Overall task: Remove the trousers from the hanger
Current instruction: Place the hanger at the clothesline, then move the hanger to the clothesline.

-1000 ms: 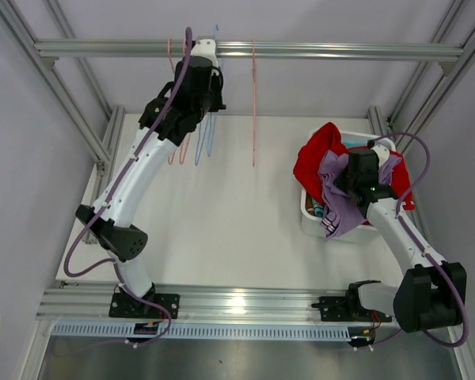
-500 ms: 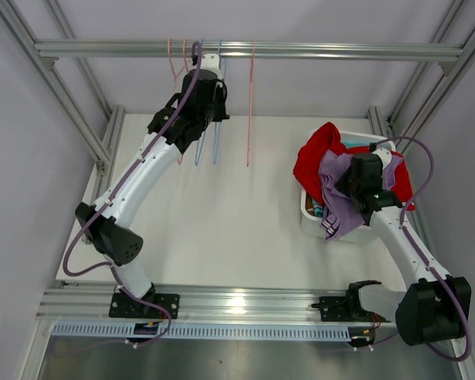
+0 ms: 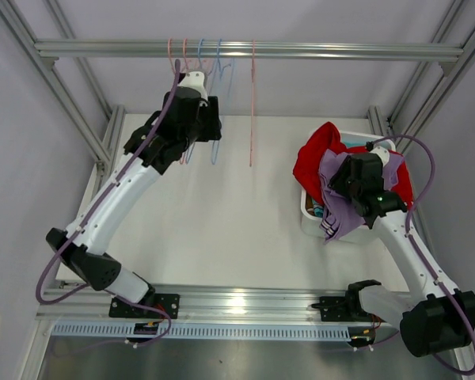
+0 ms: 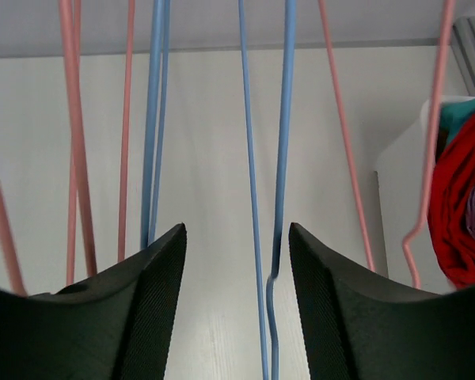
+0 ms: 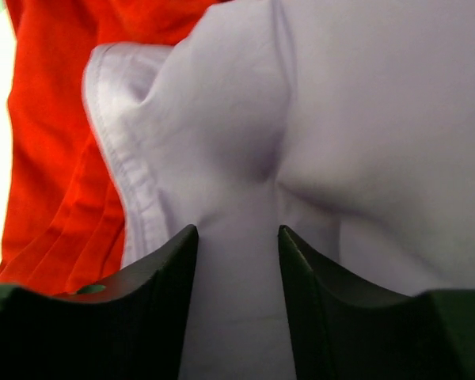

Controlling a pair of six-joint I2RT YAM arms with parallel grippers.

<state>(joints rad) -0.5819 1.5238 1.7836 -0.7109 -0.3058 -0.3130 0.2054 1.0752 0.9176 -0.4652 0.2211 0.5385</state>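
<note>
Bare pink hangers (image 3: 252, 103) and blue hangers (image 3: 216, 119) hang from the rail; no trousers show on them. My left gripper (image 3: 212, 120) is open just before them. In the left wrist view one blue hanger (image 4: 283, 158) passes loose between the fingers of the left gripper (image 4: 237, 229). The red trousers (image 3: 313, 154) and lavender trousers (image 3: 336, 218) are heaped in the white bin (image 3: 305, 207), with a bit of teal (image 3: 355, 142) behind. My right gripper (image 3: 344, 184) hovers open over the heap. In its own view the lavender trousers (image 5: 364, 119) lie slack between the right gripper (image 5: 237, 229) fingers.
The metal rail (image 3: 340, 51) crosses the back, with frame posts at both sides. The bin stands at the table's right edge. The red trousers (image 4: 455, 214) and a pink hanger (image 4: 344, 142) also show in the left wrist view.
Both grippers went from shut to open. The left arm drew back and to the left from the rail, leaving the hangers swinging. The right gripper let go of the lavender trousers over the bin.
</note>
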